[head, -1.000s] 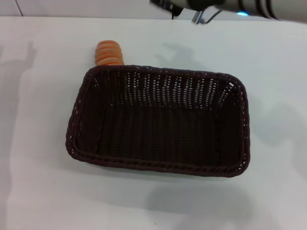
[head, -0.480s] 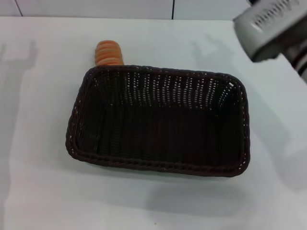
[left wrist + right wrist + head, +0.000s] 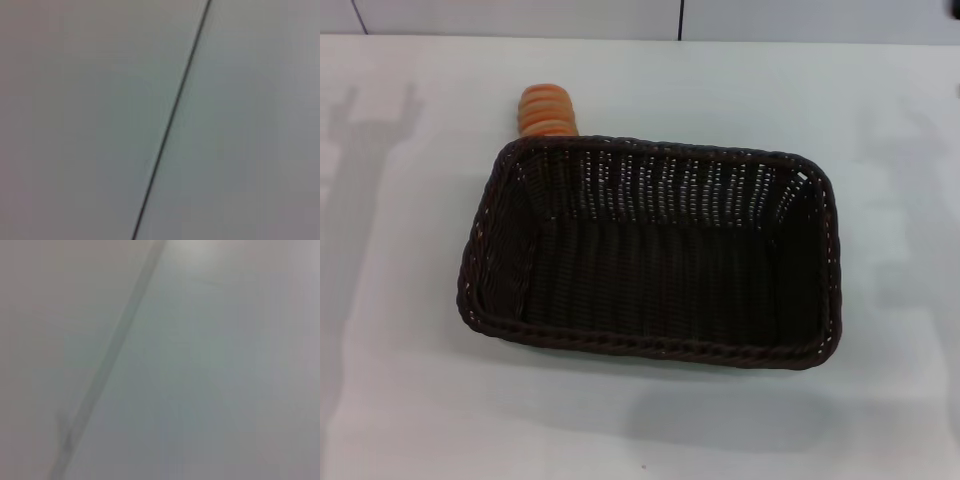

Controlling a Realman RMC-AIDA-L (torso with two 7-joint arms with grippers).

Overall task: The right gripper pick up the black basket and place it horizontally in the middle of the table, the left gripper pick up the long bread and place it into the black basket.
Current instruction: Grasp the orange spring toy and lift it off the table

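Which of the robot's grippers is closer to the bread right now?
Cannot tell: neither gripper shows in any view. The bread lies outside the basket, against its far left corner on the table.

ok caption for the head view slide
Dark woven wicker basket sits empty on the white table, striped oblong bread behind its far-left corner.

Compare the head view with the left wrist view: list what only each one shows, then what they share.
Only the head view shows the black basket lying lengthwise across the middle of the table, empty inside, and the long bread behind its far left corner, partly hidden by the rim.

Only the left wrist view shows a plain pale surface crossed by a thin dark seam, seen close up.

Shared: neither view shows a gripper or an arm, and both are mostly pale, bare surface.
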